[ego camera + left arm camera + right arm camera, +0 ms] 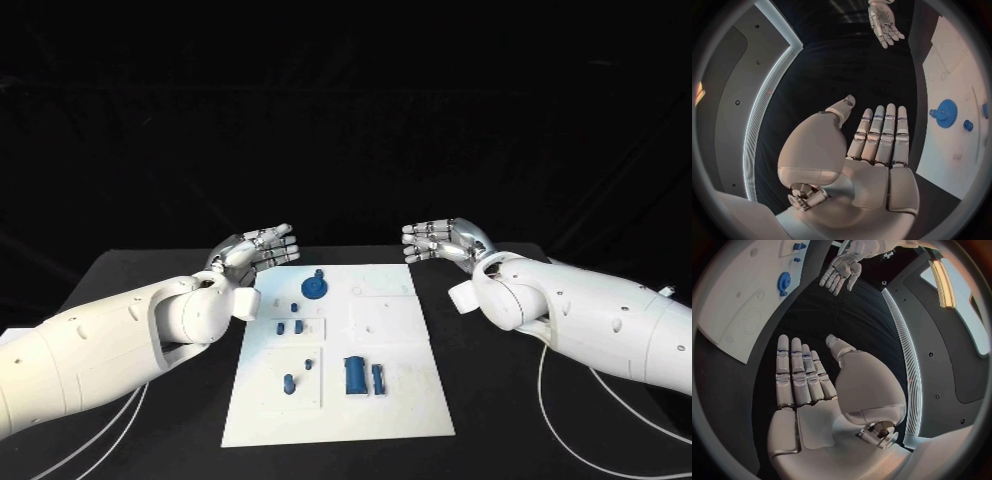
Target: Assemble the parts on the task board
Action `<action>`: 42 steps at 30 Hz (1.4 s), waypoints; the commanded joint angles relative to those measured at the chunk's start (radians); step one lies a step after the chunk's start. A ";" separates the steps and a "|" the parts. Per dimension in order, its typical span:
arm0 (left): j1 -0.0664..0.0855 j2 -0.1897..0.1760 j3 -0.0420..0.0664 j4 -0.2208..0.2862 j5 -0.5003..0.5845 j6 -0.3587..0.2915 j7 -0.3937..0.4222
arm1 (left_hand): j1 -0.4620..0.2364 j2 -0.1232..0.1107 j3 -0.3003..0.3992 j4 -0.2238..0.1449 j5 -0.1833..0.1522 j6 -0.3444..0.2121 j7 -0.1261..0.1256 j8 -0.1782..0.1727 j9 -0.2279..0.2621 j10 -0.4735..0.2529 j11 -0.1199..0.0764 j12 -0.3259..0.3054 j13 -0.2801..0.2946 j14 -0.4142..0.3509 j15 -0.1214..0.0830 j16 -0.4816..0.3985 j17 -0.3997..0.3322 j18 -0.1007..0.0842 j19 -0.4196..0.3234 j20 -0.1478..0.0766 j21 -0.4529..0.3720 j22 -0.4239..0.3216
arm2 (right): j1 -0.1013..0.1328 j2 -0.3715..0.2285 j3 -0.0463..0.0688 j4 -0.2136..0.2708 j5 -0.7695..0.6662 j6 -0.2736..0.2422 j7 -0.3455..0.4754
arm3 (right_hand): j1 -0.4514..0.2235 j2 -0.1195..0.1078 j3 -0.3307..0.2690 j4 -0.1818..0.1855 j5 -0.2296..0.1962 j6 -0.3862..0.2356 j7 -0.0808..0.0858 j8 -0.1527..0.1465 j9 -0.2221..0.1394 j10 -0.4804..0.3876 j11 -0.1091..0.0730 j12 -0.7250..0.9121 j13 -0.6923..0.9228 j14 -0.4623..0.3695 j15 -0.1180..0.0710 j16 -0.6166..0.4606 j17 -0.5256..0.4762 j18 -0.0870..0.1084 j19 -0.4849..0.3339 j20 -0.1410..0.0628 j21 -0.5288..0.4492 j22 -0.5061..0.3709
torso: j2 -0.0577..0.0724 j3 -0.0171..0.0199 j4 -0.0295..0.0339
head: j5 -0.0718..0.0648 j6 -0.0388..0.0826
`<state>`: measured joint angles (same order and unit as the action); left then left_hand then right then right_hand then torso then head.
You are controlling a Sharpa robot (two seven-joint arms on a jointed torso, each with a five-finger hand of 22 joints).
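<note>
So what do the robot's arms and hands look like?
Both arms, left and right, are fat, smooth white shells with small dark dots. Thin white cables hang under them. The left hand and right hand are shiny silver metal with jointed fingers and pale pads. The wrist views show thin blue lines across the fingers.

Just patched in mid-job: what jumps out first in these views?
Two silver many-fingered hands, left hand and right hand, hover open and empty beyond the far edge of the white rectangular task board. On the board's far left part sits a round blue toothed gear; smaller blue parts lie nearer the robot.
</note>
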<state>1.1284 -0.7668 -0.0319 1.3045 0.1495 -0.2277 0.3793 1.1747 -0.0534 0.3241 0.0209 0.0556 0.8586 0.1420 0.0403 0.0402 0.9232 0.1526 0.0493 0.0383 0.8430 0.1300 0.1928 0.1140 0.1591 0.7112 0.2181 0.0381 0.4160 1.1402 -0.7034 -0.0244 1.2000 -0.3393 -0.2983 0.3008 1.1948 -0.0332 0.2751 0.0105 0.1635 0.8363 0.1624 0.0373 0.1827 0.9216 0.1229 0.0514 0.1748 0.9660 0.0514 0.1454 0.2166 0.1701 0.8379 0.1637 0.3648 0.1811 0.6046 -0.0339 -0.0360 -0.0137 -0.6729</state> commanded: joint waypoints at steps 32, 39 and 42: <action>-0.078 -0.013 0.032 0.265 -0.149 -0.542 0.141 | -0.956 0.053 -0.324 -0.021 -0.056 -0.699 -0.142 -0.040 -0.040 -0.751 -0.153 -0.049 -0.038 -0.686 -0.130 -0.193 -0.114 -0.159 -0.577 -0.218 -0.038 -0.339 | -0.090 -0.077 0.024 0.370 0.339 -0.472 0.219 | -0.970 0.033 -0.275 -0.010 -0.163 -0.680 -0.162 -0.037 -0.183 -0.749 -0.123 -0.051 -0.175 -0.785 -0.051 -0.145 -0.217 -0.170 -0.681 -0.164 -0.365 -0.181 | -0.060 0.0339 0.0360 | 0.014 0.073; -0.078 -0.013 0.032 0.265 -0.149 -0.542 0.141 | -1.012 0.053 -0.324 -0.021 -0.056 -0.740 -0.142 -0.040 -0.040 -0.796 -0.153 -0.049 -0.038 -0.727 -0.130 -0.193 -0.114 -0.159 -0.612 -0.218 -0.038 -0.416 | -0.090 -0.077 0.024 0.370 0.339 -0.472 0.219 | -1.028 0.033 -0.275 -0.010 -0.163 -0.720 -0.162 -0.037 -0.183 -0.793 -0.123 -0.051 -0.175 -0.832 -0.051 -0.145 -0.217 -0.170 -0.722 -0.164 -0.365 -0.181 | -0.060 0.0339 0.0360 | 0.014 0.073; -0.078 -0.013 0.032 0.265 -0.149 -0.542 0.141 | -1.030 0.053 -0.324 -0.021 -0.056 -0.754 -0.142 -0.040 -0.040 -0.810 -0.153 -0.049 -0.038 -0.740 -0.130 -0.193 -0.114 -0.159 -0.621 -0.218 -0.038 -0.416 | -0.090 -0.077 0.024 0.370 0.339 -0.472 0.219 | -1.047 0.033 -0.275 -0.010 -0.163 -0.734 -0.162 -0.037 -0.183 -0.809 -0.123 -0.051 -0.175 -0.847 -0.051 -0.145 -0.217 -0.170 -0.735 -0.164 -0.365 -0.181 | -0.060 0.0339 0.0360 | 0.014 0.073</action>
<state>1.0498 -0.7806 -0.0011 1.5671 0.0151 -0.7594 0.4975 0.1952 -0.0001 0.0166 -0.0002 0.0033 0.1413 0.0000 0.0033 0.0009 0.1526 0.0006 0.0070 0.0012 0.1388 0.0007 0.0072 0.0011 0.0148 0.1199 0.0020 0.0036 0.0269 1.0505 -0.7803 -0.0006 1.5681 -0.0016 -0.7648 0.5011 0.2041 -0.0007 0.0111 -0.0013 0.0052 0.1407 0.0011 0.0034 0.0025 0.1552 0.0003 0.0061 0.0019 0.1623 -0.0001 0.0067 0.0032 0.0212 0.1424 -0.0012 0.0198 0.0019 0.5442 0.0001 0.0000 0.0000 -0.6000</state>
